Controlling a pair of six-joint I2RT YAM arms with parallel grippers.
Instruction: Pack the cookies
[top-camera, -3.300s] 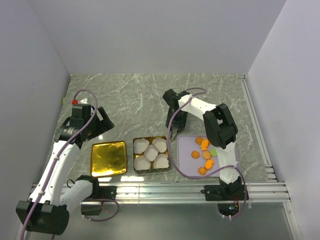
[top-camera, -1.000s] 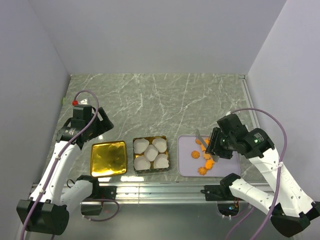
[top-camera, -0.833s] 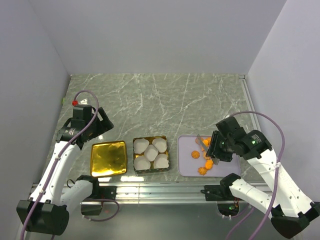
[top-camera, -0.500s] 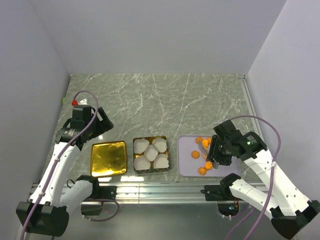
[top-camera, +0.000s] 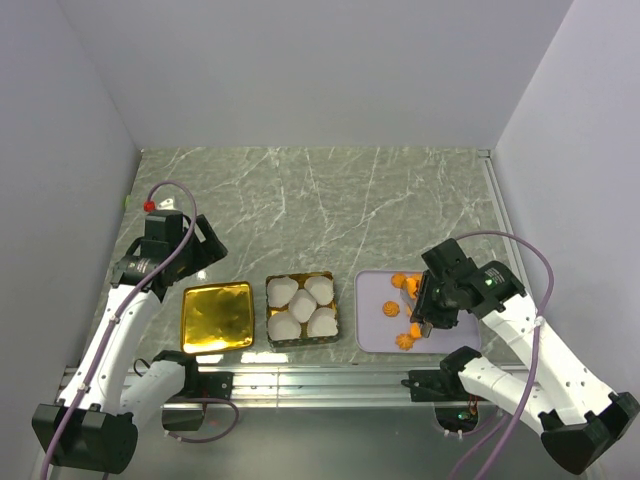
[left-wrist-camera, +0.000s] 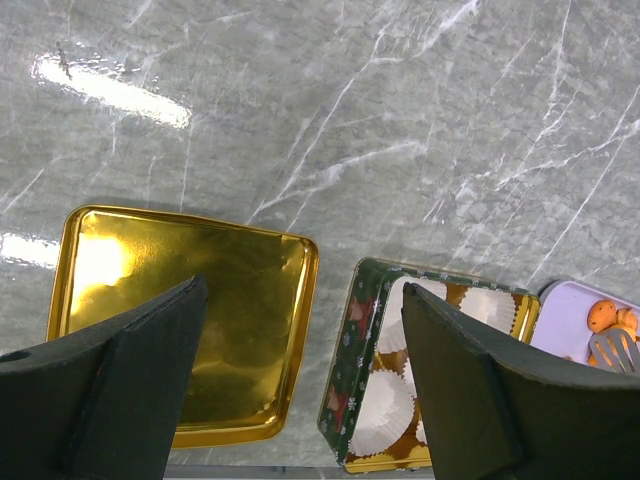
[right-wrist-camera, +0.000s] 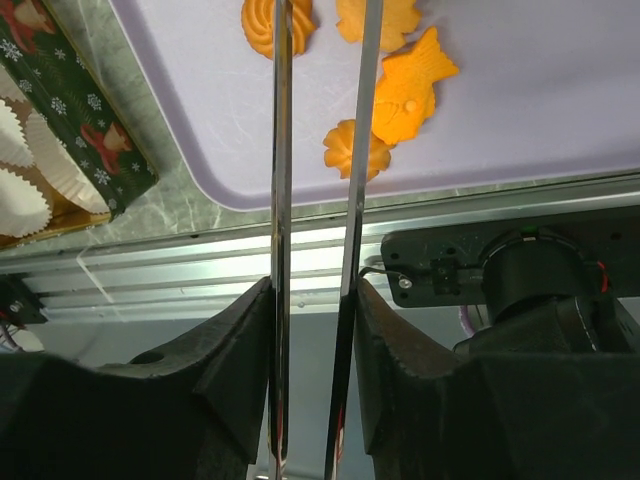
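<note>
Progress: no packing is done as far as the views show. All visible cookies (right-wrist-camera: 410, 85) lie on the tray (right-wrist-camera: 560, 60) at the right. The tin (left-wrist-camera: 343, 380) in the middle holds only white cups (top-camera: 302, 305), each of them unfilled. Its lid (top-camera: 217, 317) lies just left of it, inner side up. Every cookie is left to move, and the lid is left to fit.

Right gripper (right-wrist-camera: 320, 15): it hangs over the tray, above the near cluster of cookies. Its two long metal blades (right-wrist-camera: 281, 200) stand parallel with a narrow gap, closing. Nothing shows between them, though the tips run out of the wrist view. One flower cookie sits partly under the left blade and another partly under the right blade. I judge the step in hand to be the approach to the first pick.

Left gripper (left-wrist-camera: 302, 292): it hovers above the far edge of the lid and tin, fingers spread wide, holding nothing.

Change from 3.3 s ago: the right arm was stretched to the far side, with its gripper over bare table beyond the tray. It has since swung back and risen over the cookies. The left arm, lid, tin and cups show no shift, and the visible cookies keep much the same layout.
</note>
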